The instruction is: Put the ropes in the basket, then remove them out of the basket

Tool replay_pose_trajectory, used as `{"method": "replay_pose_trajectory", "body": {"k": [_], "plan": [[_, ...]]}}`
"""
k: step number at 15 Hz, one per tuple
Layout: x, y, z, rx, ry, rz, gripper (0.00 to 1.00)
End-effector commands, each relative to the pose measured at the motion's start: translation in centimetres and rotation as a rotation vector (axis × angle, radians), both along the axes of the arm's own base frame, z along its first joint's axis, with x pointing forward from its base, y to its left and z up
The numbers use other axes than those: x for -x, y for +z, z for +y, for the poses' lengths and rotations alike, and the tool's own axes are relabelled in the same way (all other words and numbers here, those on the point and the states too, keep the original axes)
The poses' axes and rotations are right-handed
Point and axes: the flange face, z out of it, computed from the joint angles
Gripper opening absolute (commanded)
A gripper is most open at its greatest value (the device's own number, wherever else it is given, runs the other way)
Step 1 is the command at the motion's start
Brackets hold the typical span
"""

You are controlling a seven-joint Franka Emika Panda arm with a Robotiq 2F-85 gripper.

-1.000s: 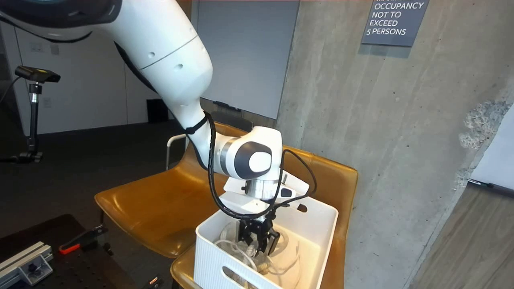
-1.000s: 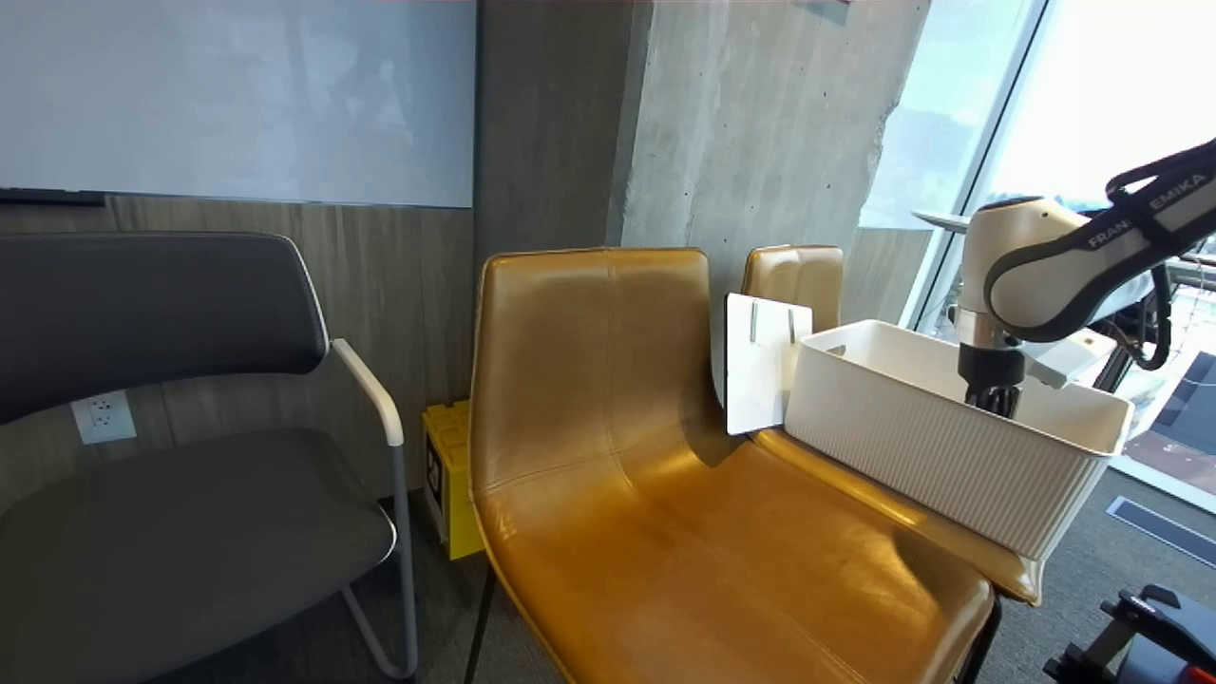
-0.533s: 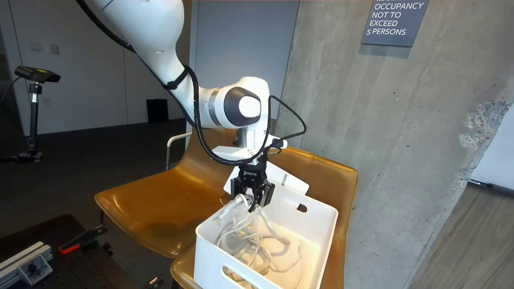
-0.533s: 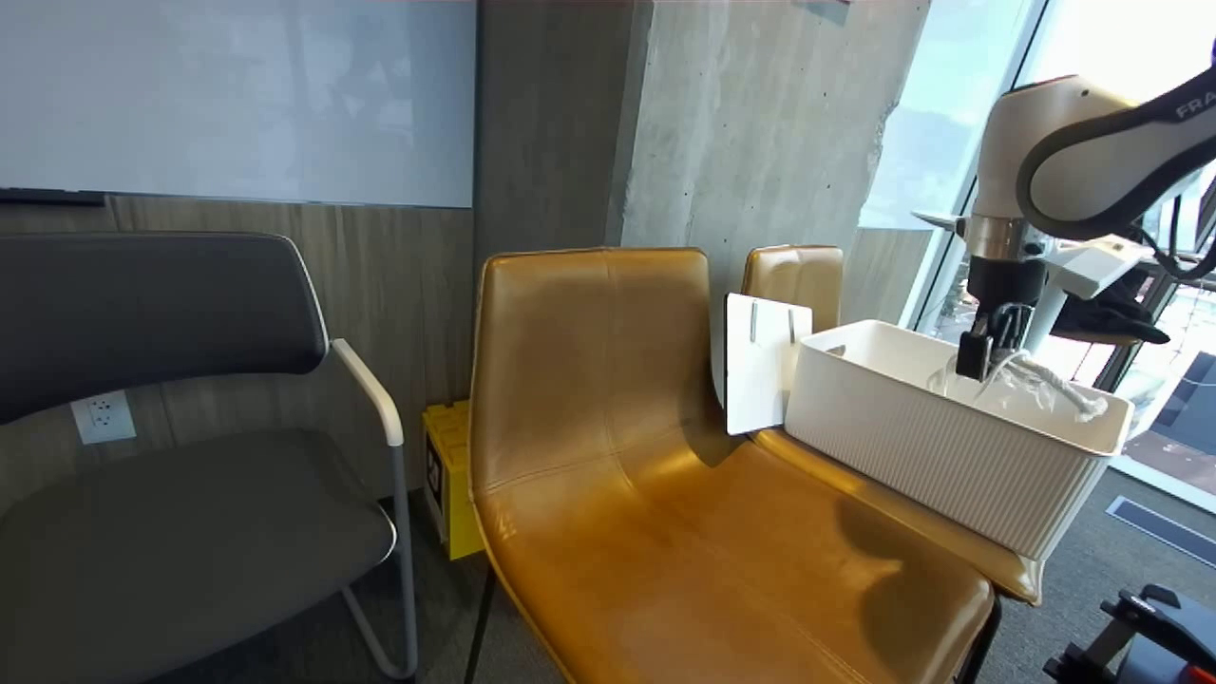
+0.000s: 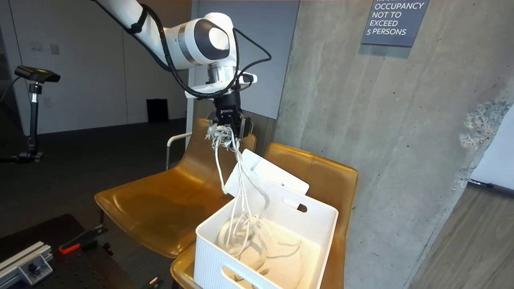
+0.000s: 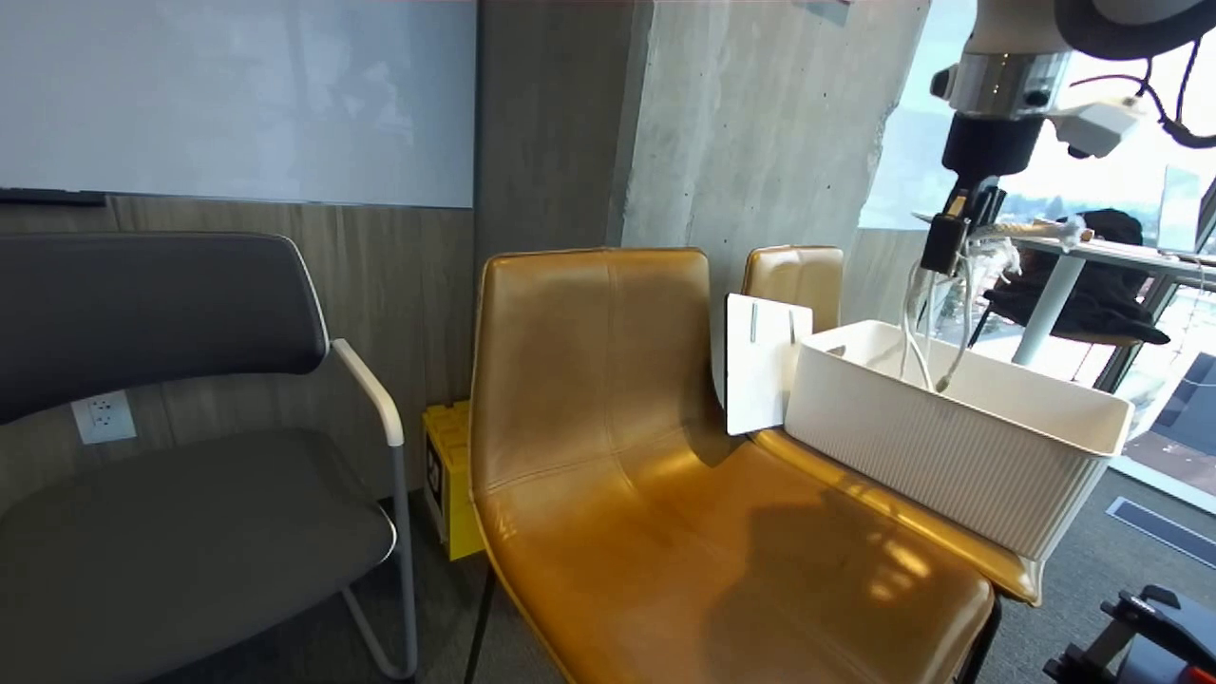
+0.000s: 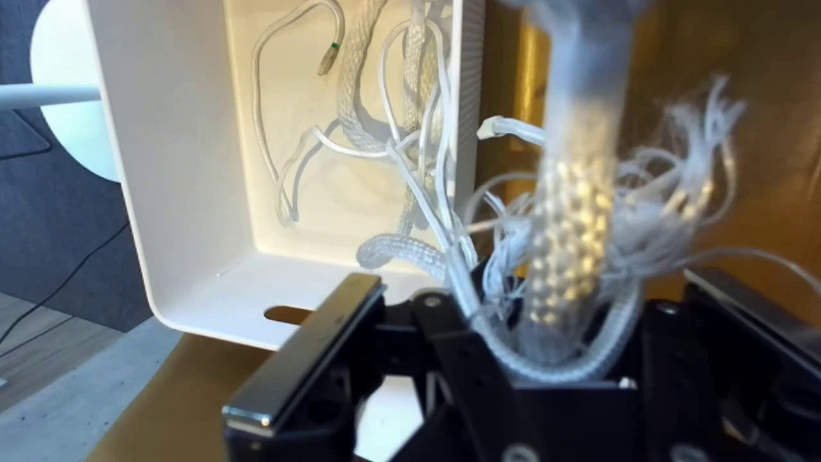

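My gripper (image 5: 231,138) is raised well above the white basket (image 5: 209,261). It is shut on a bundle of white ropes (image 5: 220,135); both fingers are visible in the wrist view. Long strands hang from it down into the basket. In an exterior view the basket (image 6: 912,446) has the gripper (image 6: 950,249) over it, with rope ends sticking out sideways. In the wrist view a thick braided rope (image 7: 567,212) stands up close to the camera, with frayed ends beside it. Other rope lengths (image 7: 351,96) lie on the basket floor.
The basket stands on a tan leather chair (image 5: 337,180). A second tan chair (image 5: 160,208) is beside it. A white panel (image 5: 273,172) leans behind the basket. A concrete wall (image 5: 393,140) is behind. A dark table with a red-handled tool (image 5: 76,245) is at front left.
My gripper has risen from inside the basket to well above it, lifting a bundle of ropes. In an exterior view it also moved left. The basket has stayed in place.
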Motion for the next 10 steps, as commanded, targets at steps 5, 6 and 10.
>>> {"method": "replay_pose_trajectory", "body": {"k": [5, 6, 10], "plan": [[-0.7, 5.6, 16.0, -0.014, 0.189, -0.056, 0.00], [-0.6, 5.7, 17.7, -0.021, 0.214, -0.059, 0.00], [0.2, 5.4, 24.2, -0.036, 0.312, -0.061, 0.00]]}}
